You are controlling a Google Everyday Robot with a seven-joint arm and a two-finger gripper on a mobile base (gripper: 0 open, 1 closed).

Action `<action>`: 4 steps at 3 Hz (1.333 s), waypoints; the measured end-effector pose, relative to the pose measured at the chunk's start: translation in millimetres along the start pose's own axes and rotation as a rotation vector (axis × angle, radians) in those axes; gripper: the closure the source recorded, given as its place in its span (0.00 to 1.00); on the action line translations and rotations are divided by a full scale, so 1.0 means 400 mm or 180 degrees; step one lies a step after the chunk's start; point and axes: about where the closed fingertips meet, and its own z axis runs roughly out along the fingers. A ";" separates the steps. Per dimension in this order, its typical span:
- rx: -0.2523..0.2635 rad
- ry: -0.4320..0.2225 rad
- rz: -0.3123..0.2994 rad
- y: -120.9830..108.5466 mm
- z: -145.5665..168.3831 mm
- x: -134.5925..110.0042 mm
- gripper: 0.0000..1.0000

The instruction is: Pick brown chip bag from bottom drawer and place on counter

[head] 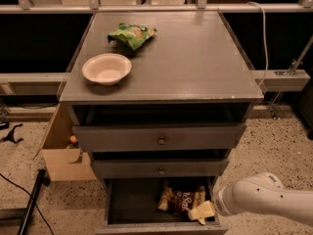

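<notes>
The brown chip bag (180,199) lies in the open bottom drawer (161,227), at its right half, with white lettering facing up. My gripper (200,212), pale yellow at the end of the white arm (259,198), reaches in from the right. It sits over the drawer's front right corner, at the bag's lower right edge. I cannot see whether it touches the bag. The grey counter (195,58) is the cabinet's top.
A white bowl (106,68) and a green snack bag (132,34) sit on the counter's left side. Two shallower drawers with knobs (161,141) stand slightly open above. A cardboard box (61,153) stands left of the cabinet. Cables and a black pole (29,204) lie on the floor at left.
</notes>
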 end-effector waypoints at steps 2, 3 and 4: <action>-0.0157 -0.0221 0.0204 -0.029 0.156 -0.007 0.00; -0.0179 -0.0306 0.0272 -0.043 0.208 -0.010 0.00; -0.0176 -0.0295 0.0285 -0.057 0.278 -0.005 0.00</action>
